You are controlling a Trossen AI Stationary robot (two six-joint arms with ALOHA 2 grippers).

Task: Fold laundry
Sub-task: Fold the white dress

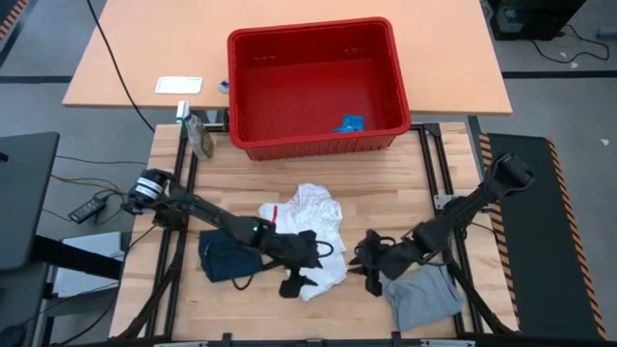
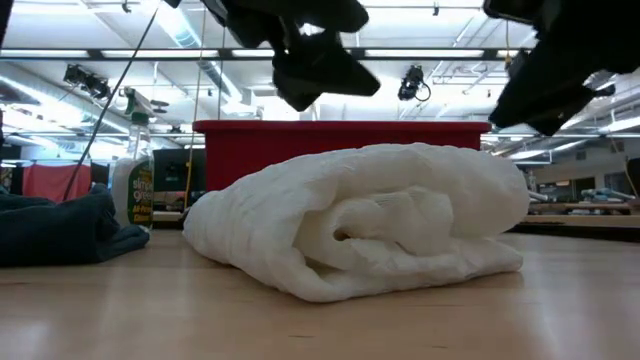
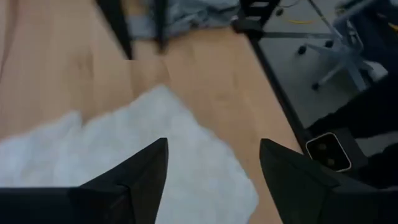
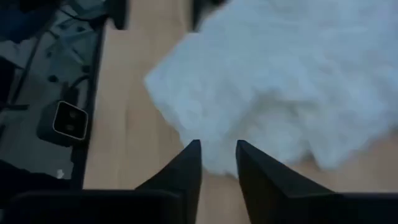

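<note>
The white crinkly cloth [image 1: 313, 231] lies bunched and partly folded over itself at the middle of the table [image 2: 370, 215]. A dark navy piece [image 1: 227, 258] lies to its left and a grey piece [image 1: 424, 294] at the near right. My left gripper [image 1: 301, 270] hovers open over the white cloth's near edge [image 3: 214, 149], nothing between its fingers. My right gripper [image 1: 368, 262] hangs just right of the white cloth [image 4: 217, 149], its fingers a narrow gap apart with nothing between them. In the low view both grippers [image 2: 310, 55] [image 2: 550, 75] are clear above the cloth.
A red plastic basket [image 1: 253, 92] stands at the far middle with a small blue thing [image 1: 349, 123] inside. A spray bottle [image 1: 200, 135] stands to the basket's left, and a white card [image 1: 179, 85] lies on the table behind. Bare wood lies between the white and grey cloths.
</note>
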